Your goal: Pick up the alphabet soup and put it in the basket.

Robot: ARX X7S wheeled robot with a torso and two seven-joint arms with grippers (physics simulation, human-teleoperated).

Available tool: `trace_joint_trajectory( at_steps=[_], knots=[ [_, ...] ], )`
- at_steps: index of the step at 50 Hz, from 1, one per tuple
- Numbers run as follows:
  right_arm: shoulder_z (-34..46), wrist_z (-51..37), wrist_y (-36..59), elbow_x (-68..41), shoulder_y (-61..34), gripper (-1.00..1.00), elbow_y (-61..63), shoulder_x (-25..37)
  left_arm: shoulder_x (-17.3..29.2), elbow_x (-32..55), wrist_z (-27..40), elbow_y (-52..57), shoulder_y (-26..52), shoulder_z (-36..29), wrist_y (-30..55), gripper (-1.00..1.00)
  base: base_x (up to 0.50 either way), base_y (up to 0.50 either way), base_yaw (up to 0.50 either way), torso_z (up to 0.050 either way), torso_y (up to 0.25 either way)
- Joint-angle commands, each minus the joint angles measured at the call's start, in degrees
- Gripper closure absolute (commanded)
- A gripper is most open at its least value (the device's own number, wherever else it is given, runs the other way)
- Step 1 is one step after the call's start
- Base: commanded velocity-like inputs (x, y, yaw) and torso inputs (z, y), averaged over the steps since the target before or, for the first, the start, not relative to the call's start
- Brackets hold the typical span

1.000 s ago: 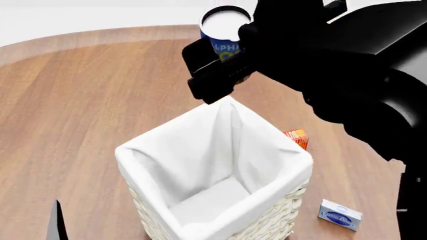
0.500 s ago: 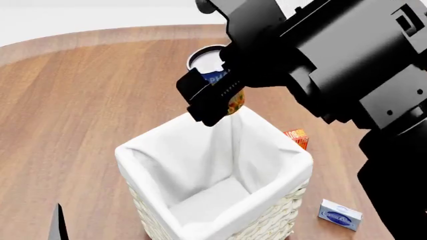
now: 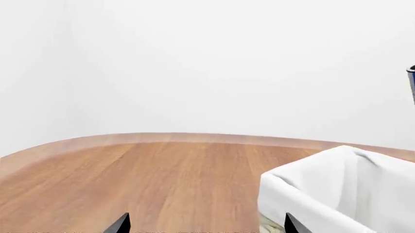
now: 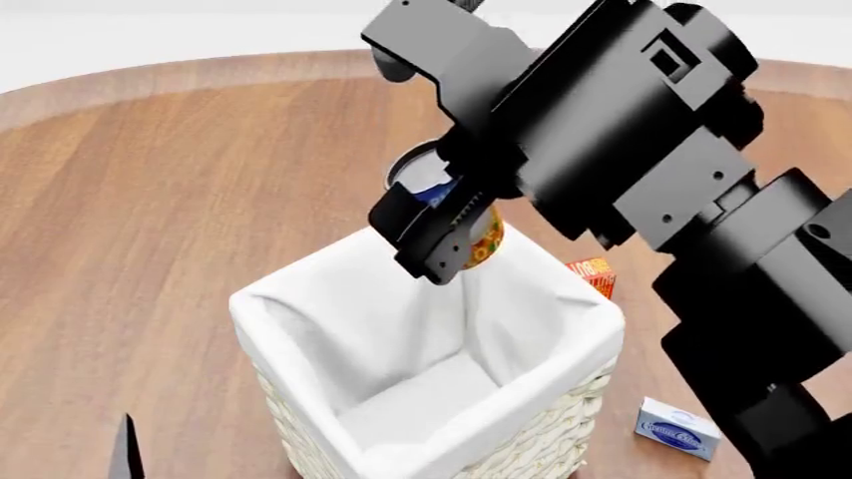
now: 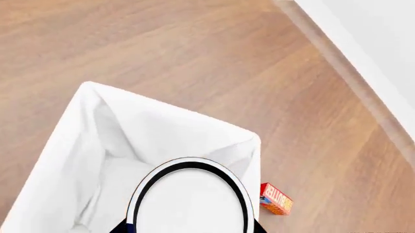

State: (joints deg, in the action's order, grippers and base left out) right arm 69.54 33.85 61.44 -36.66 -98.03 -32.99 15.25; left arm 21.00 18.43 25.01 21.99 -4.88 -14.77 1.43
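Looking through the head view, you see the right gripper point(image 4: 446, 225) clamped on the alphabet soup point(image 4: 482, 236), holding it above the far corner of the basket point(image 4: 333, 299). Only a sliver of the can's blue label and its orange-red band shows past the black finger point(image 4: 423, 228); no lettering on it can be read from here. The orange-red carton point(image 4: 594, 275) peeks out just beyond the basket's right rim, its print too small to make out. The small blue-and-white box point(image 4: 679, 428) lies on the wooden table point(image 4: 160, 200) near the basket's right foot, its oval logo unreadable. The table's curved far edge runs behind the arm, and the whole left half of the wood lies open.

In the left wrist view, two dark fingertips point(image 3: 120, 224) of the left gripper point(image 3: 204, 225) stand wide apart with nothing between them. You see the basket's white cloth rim point(image 3: 311, 187) to one side and a thin strip of the can point(image 3: 411, 85) at the frame's edge, above it. Bare wood stretches to the table's rounded edge.

In the right wrist view, the can's silvery-white top point(image 5: 189, 201) fills the near foreground, sitting over the basket's open mouth point(image 5: 104, 145) near one corner. The carton point(image 5: 275, 199) lies just outside that corner, with yellow writing on red, not legible. The table edge point(image 5: 350, 73) runs well apart from the basket.
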Motion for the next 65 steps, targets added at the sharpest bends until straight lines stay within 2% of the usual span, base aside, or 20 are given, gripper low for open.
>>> trace_joint_trajectory(
  at_steps=[1,27,46,65],
  knots=[
    [1.86,5.73,-4.98,4.15,-0.12,1.0,-6.37,-3.23,-1.09,-0.49,-2.78,-1.43,1.57,0.91,0.57,-1.0,0.0,0.0,0.0,0.0,0.0],
    [7.11,13.83,-13.76,7.81,1.63,1.0,-17.35,-7.88,-2.11,0.06,-4.18,-8.08,2.92,0.06,-1.51,-1.0,0.0,0.0,0.0,0.001,0.0],
    [8.56,16.74,-22.46,10.17,4.31,1.0,-31.87,-14.48,-2.72,0.44,-5.12,-11.79,3.45,-0.34,-3.55,-1.0,0.0,0.0,0.0,0.0,0.001],
    [13.7,13.8,-24.43,3.24,5.65,1.0,-32.35,-15.23,-2.61,1.04,-5.07,-12.3,3.49,-0.45,-3.84,-1.0,0.0,0.0,0.0,0.001,0.001]
  ],
)
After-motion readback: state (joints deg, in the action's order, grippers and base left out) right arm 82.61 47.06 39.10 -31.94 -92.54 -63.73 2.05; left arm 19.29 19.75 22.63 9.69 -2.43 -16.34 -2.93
